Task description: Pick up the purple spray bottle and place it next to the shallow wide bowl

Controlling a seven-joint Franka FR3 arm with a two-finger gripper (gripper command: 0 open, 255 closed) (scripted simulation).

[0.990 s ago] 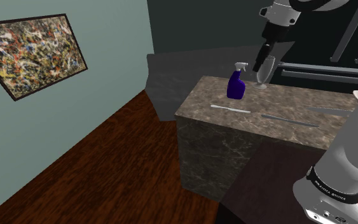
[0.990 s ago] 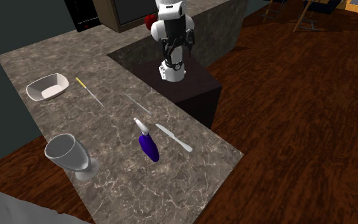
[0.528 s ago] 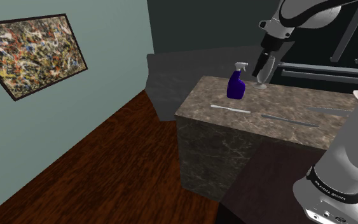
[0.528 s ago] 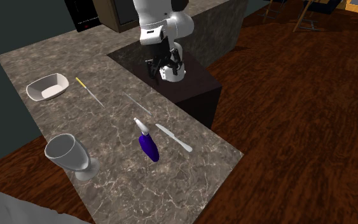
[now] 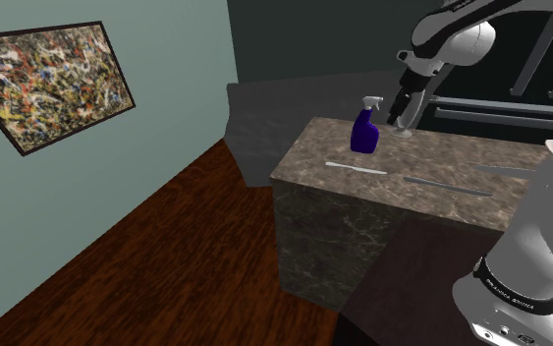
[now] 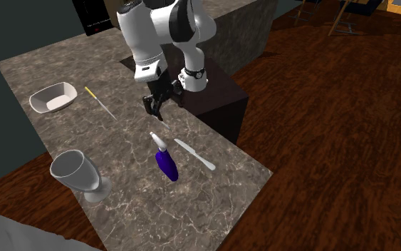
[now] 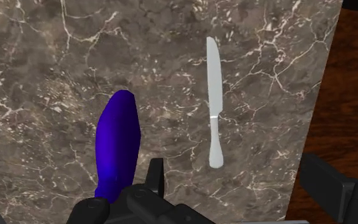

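Bottle: purple spray bottle (image 6: 167, 164) stood upright on marble countertop (image 6: 220, 187), just beside table knife (image 6: 195, 154), well apart from bowl.
Bowl: shallow white bowl (image 6: 53, 98) sat nr counter's far end, yellow-handled knife next to it.
Gripper: black gripper (image 6: 154, 105) hung above bottle, fingers apart, holding nothing.
Progress: approach only, no grasp yet.
Left: descend, grip, lift, carry to bowl, set down.

Item: spray bottle (image 6: 166, 162), purple body, white trigger head, upright on table (image 6: 213, 192). Item: bowl (image 6: 53, 98), white, shallow, at bottle's 10 o'clock in the second exterior view, well apart.
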